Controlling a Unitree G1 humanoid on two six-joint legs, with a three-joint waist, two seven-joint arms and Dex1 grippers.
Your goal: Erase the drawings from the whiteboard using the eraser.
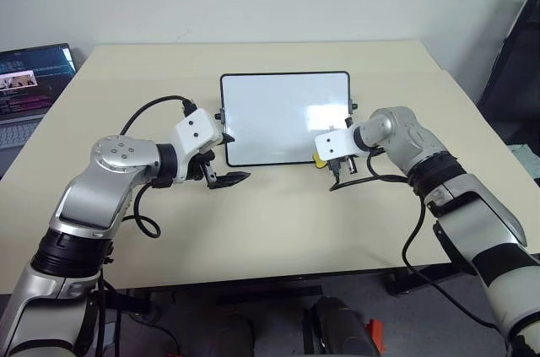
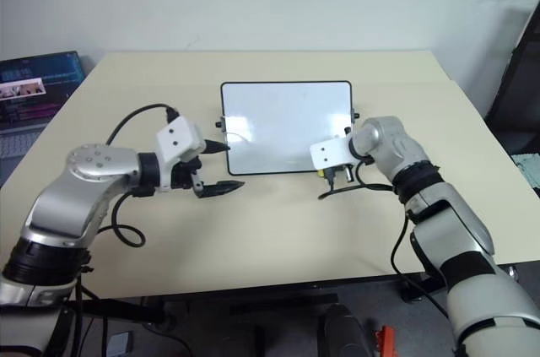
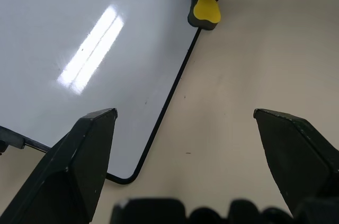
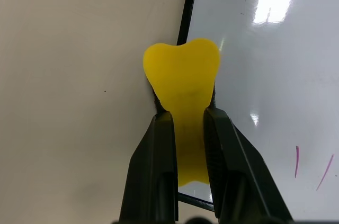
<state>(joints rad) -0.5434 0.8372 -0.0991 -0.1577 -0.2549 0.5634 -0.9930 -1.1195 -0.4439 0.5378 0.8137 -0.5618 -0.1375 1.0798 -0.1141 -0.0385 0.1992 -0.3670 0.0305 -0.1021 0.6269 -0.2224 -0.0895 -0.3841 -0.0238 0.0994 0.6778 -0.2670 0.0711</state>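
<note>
Currently the eraser (image 4: 183, 83) is pinched in the right end effector (image 4: 184, 128) at the whiteboard (image 1: 278, 112) corner nearest that arm, on the black frame edge. Two short purple drawings (image 4: 310, 166) are seen just beside it on the board. The eraser should be laid flat and swept across them — with even pressure. The left end effector (image 3: 185, 144) is held spread over the beige desk (image 1: 278, 222) — near the board's opposite near corner.
</note>
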